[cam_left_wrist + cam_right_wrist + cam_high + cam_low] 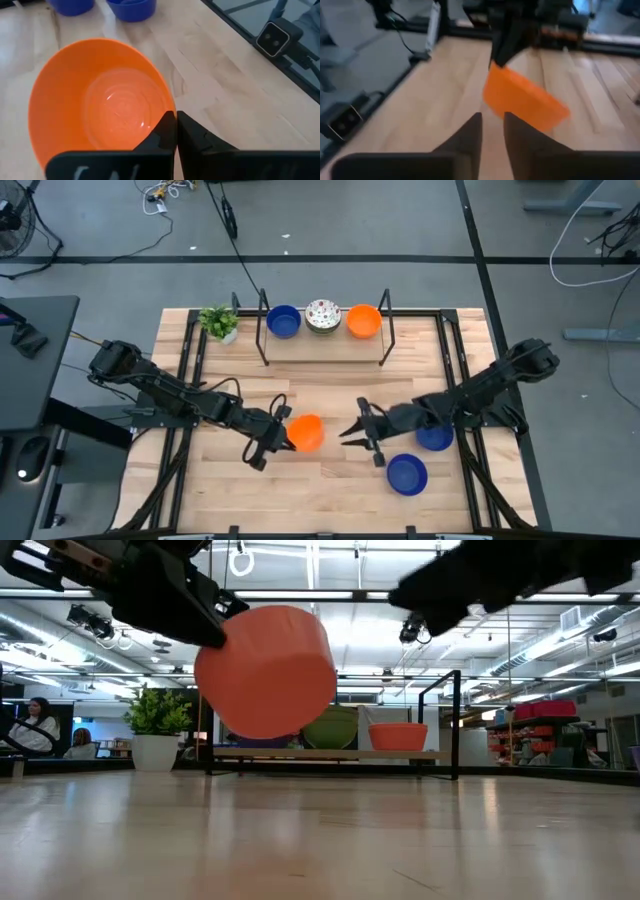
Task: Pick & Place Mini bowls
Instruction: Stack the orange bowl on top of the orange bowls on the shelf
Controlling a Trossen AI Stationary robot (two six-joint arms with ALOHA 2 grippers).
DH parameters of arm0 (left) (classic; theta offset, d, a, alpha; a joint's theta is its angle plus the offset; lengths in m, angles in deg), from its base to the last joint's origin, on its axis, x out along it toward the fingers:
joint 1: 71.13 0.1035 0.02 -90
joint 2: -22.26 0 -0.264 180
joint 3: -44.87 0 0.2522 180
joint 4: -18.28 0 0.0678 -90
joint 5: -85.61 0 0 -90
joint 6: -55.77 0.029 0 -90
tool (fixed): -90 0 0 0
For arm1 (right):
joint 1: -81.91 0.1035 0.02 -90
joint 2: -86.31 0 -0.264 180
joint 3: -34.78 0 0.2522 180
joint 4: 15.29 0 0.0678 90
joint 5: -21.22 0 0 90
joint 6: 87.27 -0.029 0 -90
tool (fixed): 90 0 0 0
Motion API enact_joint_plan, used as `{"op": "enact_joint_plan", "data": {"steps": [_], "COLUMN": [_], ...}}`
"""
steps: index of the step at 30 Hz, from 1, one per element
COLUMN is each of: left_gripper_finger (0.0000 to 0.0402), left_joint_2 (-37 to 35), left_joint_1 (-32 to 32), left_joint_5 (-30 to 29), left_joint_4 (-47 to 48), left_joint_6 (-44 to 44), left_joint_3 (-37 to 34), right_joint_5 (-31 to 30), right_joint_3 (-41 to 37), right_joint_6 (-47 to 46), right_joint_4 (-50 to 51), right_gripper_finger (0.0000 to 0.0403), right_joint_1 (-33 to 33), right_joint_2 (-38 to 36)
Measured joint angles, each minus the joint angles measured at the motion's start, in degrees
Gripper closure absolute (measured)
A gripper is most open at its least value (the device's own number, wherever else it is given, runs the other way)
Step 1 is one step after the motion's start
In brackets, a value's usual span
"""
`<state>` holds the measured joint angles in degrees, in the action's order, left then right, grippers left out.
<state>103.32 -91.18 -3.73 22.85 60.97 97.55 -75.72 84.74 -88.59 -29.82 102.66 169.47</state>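
Note:
My left gripper (278, 432) is shut on an orange mini bowl (306, 432) above the middle of the table. The low view shows that bowl (265, 670) lifted and tipped. My right gripper (352, 430) is open and hovers just right of the bowl, its fingers (476, 125) pointing at it without touching. Two blue bowls (407, 474) (436, 438) sit on the table under and near the right arm. A blue bowl (283, 321), a white speckled bowl (322, 315) and an orange bowl (363, 320) stand on a low rack at the far side. My left gripper pinches the orange bowl by its rim (167, 112), one finger (162, 132) inside the bowl and one (192, 132) outside. The fingers come from the table's left, slanting down. The bowl is lifted clear of the table and tilted, its opening turned toward the gripper.
A small green potted plant (219, 322) stands at the far left of the rack. The rack's black frame (385, 330) rises above the far half of the table. Bare wood lies along the near edge (300, 500). A camera (275, 37) sits at the table's edge.

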Motion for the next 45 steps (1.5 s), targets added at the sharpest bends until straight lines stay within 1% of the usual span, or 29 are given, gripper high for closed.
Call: {"op": "enact_joint_plan", "data": {"steps": [5,8,13,17,20,23,28,33,37,39,41,45], "left_gripper_finger": [0.0396,0.0396,0.0392,0.0394,0.0393,0.0389,0.0392,0.0389,0.0389,0.0391,0.0392,0.0388], "left_joint_2": [0.02,0.02,0.02,0.02,0.04,0.04,0.04,0.04,0.04,0.04,0.04,0.04], "left_joint_1": [-0.04,-0.04,-0.05,-0.07,-0.09,-0.07,-0.07,0.02,0.02,0.02,0.02,0.00], "left_joint_5": [0.65,1.12,1.14,1.33,1.42,1.27,1.17,1.07,1.03,1.05,1.06,1.14], "left_joint_4": [0.00,0.00,0.00,0.06,0.12,0.07,-0.07,-0.10,-0.34,-0.22,-0.22,-0.26], "left_joint_6": [-0.03,-0.03,-0.37,-0.47,-0.48,-0.49,-0.21,-0.10,-0.01,-0.01,-0.01,0.04], "left_joint_3": [0.00,0.00,0.00,0.00,0.00,0.00,0.00,0.00,0.00,0.00,0.00,0.00], "right_joint_5": [6.78,12.77,24.82,29.71,30.14,30.35,28.17,27.60,22.50,21.69,22.19,26.66], "right_joint_3": [1.79,4.66,10.35,14.75,16.52,16.70,16.70,16.70,16.70,16.68,16.68,16.68], "right_joint_6": [3.80,7.29,10.94,13.00,13.83,13.86,13.92,14.13,14.54,14.96,15.54,16.82], "right_joint_4": [-1.44,-2.37,0.22,4.67,6.35,6.62,6.70,6.88,8.11,8.80,9.06,9.09], "right_gripper_finger": [0.0252,0.0229,0.0214,0.0216,0.0223,0.0235,0.0257,0.0268,0.0268,0.0267,0.0264,0.0261], "right_joint_1": [-5.97,-8.94,-11.89,-12.16,-12.16,-12.18,-12.16,-12.16,-12.16,-12.16,-12.16,-12.22], "right_joint_2": [2.02,5.19,11.00,14.71,15.77,15.91,15.90,15.89,15.89,15.89,15.89,15.89]}}
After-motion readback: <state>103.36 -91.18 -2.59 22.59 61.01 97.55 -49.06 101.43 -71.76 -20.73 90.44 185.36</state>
